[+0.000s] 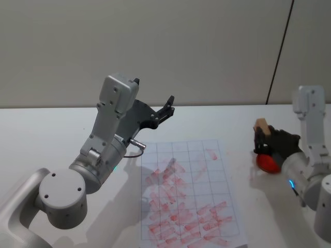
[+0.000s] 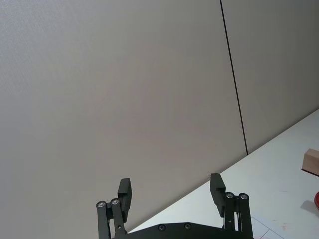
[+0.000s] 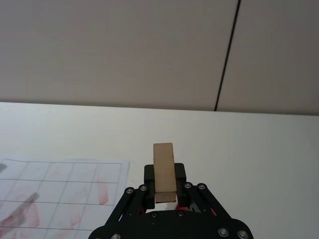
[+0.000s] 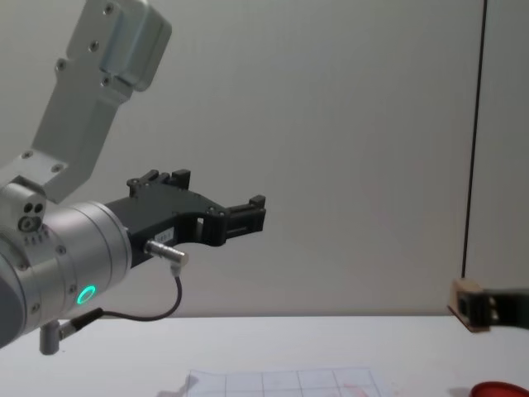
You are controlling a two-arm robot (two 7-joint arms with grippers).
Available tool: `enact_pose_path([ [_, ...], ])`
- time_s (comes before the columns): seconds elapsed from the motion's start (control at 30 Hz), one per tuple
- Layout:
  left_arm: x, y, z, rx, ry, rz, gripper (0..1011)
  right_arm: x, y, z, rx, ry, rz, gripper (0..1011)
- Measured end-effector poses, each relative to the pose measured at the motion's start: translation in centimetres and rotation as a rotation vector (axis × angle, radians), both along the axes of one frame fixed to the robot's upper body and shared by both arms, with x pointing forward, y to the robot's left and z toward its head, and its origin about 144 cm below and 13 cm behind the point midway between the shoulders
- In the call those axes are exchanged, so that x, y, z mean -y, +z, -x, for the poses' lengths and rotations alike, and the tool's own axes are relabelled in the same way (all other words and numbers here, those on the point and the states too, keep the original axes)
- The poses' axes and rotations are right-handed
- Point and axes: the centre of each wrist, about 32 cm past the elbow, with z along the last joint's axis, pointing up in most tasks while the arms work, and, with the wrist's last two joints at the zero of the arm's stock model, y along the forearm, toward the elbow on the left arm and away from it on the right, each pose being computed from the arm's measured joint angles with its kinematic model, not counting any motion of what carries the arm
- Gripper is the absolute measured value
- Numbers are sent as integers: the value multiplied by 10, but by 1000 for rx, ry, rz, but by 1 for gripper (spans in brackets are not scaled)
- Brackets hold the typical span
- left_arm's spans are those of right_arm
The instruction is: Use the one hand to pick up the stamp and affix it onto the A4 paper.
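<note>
The stamp (image 1: 262, 125) is clamped in the right hand (image 1: 264, 138) above a red pad (image 1: 268, 163), right of the A4 paper (image 1: 191, 196). The left hand (image 2: 171, 188) hangs raised, jaws wide apart.

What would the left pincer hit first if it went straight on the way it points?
Probably the back wall: the open left pincer points out above the table with nothing between, though depth is unclear.

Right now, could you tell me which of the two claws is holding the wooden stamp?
The right claw: it is shut on the stamp, while the left claw hangs open and empty.
</note>
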Motion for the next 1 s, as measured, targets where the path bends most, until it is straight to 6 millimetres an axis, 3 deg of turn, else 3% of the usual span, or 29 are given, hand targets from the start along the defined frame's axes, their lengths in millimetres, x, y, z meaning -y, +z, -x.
enact_pose_path([
  [0.37,0,0,0,0,0,0,1001,-21,11,6,3,106,12,217],
  [1.0,0,0,0,0,0,0,1001,-47,-19,5,-123,196,69,217],
])
